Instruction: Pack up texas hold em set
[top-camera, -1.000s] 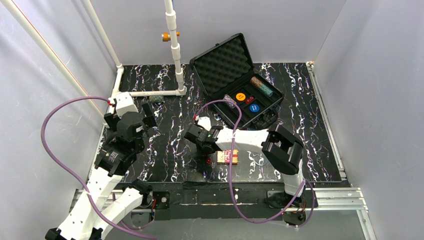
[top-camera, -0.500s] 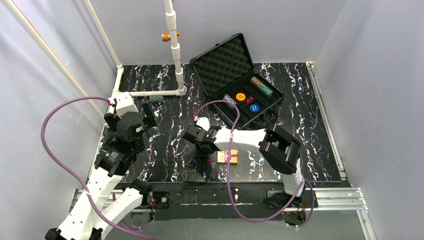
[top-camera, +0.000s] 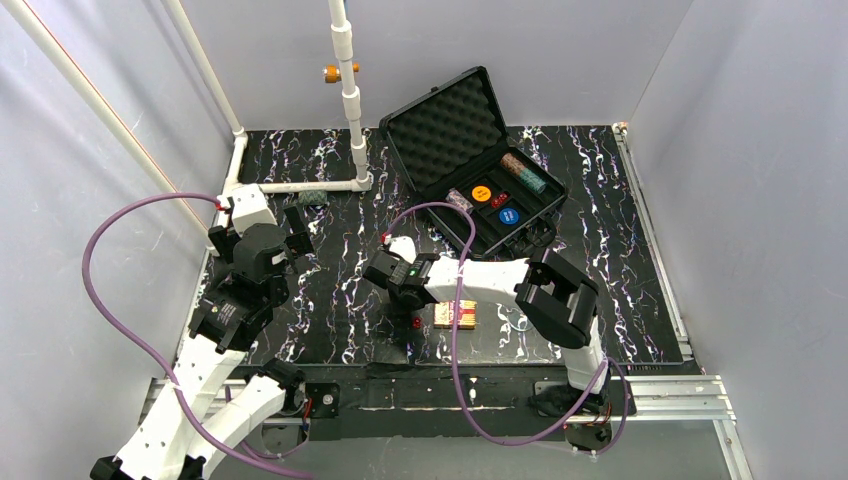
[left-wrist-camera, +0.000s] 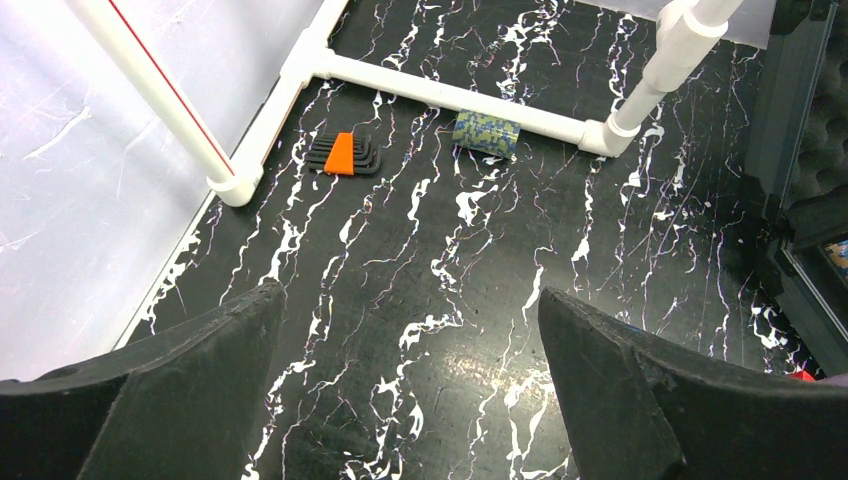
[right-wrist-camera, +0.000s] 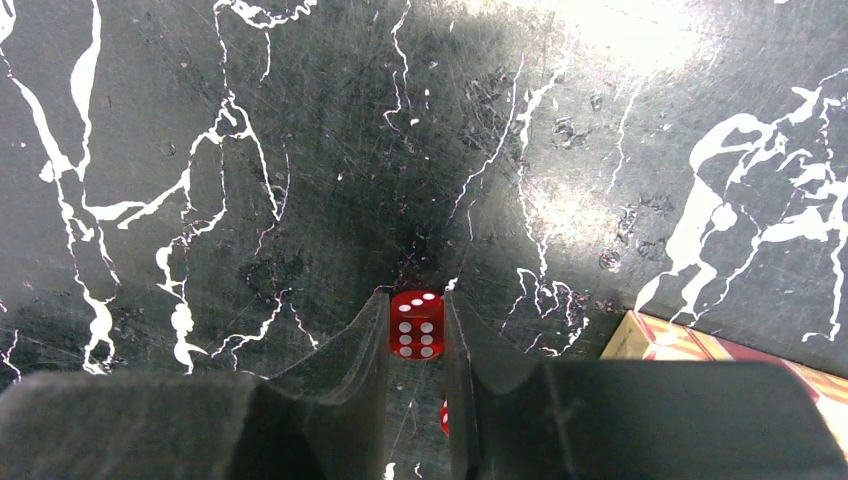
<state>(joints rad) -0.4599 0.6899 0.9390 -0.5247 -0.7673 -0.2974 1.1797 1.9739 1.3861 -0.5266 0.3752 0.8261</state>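
Observation:
The black case (top-camera: 452, 127) lies open at the back, its foam lid tipped up. In its tray are chip stacks (top-camera: 523, 172), an orange disc (top-camera: 482, 193), a blue disc (top-camera: 509, 215) and red dice (top-camera: 499, 200). My right gripper (right-wrist-camera: 417, 325) is shut on a small red die (right-wrist-camera: 417, 322), still resting on the mat; in the top view it is at mat centre (top-camera: 384, 272). Another red die (top-camera: 416, 323) and the red-yellow card box (top-camera: 455, 313) lie on the mat near it. My left gripper (left-wrist-camera: 408, 292) is open and empty over the left mat (top-camera: 290, 225).
A blue-yellow chip roll (left-wrist-camera: 487, 135) and an orange-black hex key set (left-wrist-camera: 343, 155) lie by the white PVC pipe frame (left-wrist-camera: 470, 97) at the back left. The card box corner (right-wrist-camera: 660, 340) shows at the right in the right wrist view. A purple cable loops over the right arm.
My right gripper has shifted slightly left and now has the die between its fingers. The left arm has not moved.

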